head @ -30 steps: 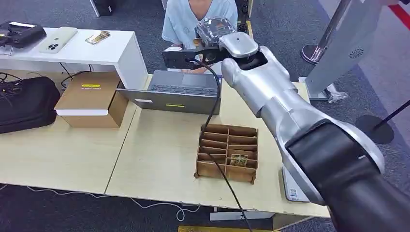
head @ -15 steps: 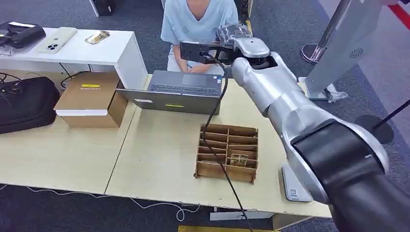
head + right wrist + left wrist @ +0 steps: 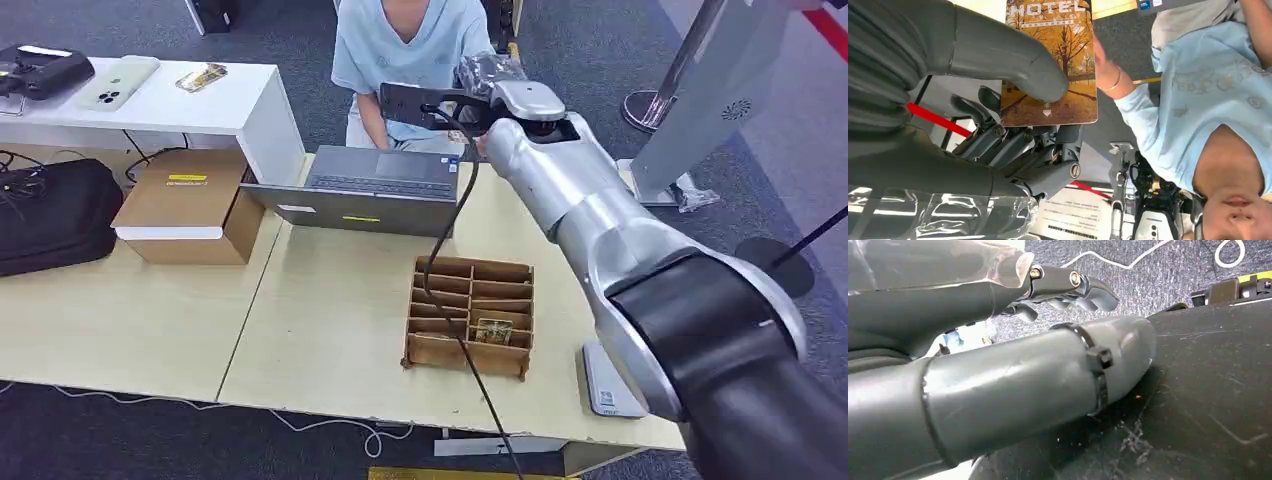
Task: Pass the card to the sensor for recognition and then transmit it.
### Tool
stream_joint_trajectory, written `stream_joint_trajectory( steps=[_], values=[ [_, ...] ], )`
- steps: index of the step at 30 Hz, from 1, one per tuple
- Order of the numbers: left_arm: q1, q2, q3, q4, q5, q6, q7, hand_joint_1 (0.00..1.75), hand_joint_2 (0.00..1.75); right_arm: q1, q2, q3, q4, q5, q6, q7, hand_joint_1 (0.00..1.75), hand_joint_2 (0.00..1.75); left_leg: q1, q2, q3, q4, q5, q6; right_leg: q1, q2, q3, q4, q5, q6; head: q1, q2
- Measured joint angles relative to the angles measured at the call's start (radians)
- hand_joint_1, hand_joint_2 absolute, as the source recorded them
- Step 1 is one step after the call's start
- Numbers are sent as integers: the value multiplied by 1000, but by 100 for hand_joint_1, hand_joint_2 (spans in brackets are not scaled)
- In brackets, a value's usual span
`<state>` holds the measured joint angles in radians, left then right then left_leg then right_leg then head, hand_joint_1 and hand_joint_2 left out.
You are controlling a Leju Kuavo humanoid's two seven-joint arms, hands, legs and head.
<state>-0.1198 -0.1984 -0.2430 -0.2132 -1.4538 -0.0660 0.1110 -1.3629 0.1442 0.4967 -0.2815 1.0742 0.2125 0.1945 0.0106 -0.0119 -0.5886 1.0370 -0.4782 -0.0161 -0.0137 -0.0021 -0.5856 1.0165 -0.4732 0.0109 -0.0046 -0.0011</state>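
Note:
My right arm reaches across the table toward a person in a light blue shirt (image 3: pixel 405 45). Its hand (image 3: pixel 487 72) holds a card (image 3: pixel 1075 65) printed with "HOTEL" and autumn trees, pinched between the thumb (image 3: pixel 1013 55) and the darker fingers (image 3: pixel 1013 145). The person's hand (image 3: pixel 1105 67) is at the card's edge; I cannot tell whether it grips the card. A second card (image 3: pixel 491 330) lies in a compartment of the wooden divided box (image 3: pixel 470 275). A flat white device (image 3: pixel 603 385) sits at the table's front right edge. My left hand (image 3: pixel 1068 287) hangs by the floor, holding nothing.
An open grey laptop (image 3: pixel 380 185) stands between the box and the person. A cardboard box (image 3: pixel 190 205) and a black bag (image 3: pixel 55 210) are on the left table. A black cable (image 3: pixel 450 250) hangs from my right wrist. A grey stand (image 3: pixel 720 90) is at the far right.
My right hand has carried the card rightward and slightly down. The things on the table have not moved.

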Motion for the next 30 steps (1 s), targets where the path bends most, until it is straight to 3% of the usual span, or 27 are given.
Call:
stream_joint_trajectory(
  steps=[19, 20, 30],
  values=[
    [0, -1, -1, 0, -8, 3, 14, 0, 0, 23, -9, -12, 1, 17, -17, -5, 175, 175, 0, 0, 0, 0, 0, 0, 0, 0, 0, 0, 0, 0, 0, 0],
    [0, -2, -1, 0, -9, 3, 14, 0, 0, 24, -10, -12, 1, 19, -18, -6, 3, 175, 0, 0, 0, 0, 0, 0, 0, 0, 0, 0, 0, 0, 0, 0],
    [-2, -3, -2, 0, -13, 1, 14, 0, 0, 37, -11, -12, 1, 35, -55, -23, 0, 175, 0, 0, 0, 0, 0, 0, 0, 0, 0, 0, 0, 0, 0, 0]
  ],
)
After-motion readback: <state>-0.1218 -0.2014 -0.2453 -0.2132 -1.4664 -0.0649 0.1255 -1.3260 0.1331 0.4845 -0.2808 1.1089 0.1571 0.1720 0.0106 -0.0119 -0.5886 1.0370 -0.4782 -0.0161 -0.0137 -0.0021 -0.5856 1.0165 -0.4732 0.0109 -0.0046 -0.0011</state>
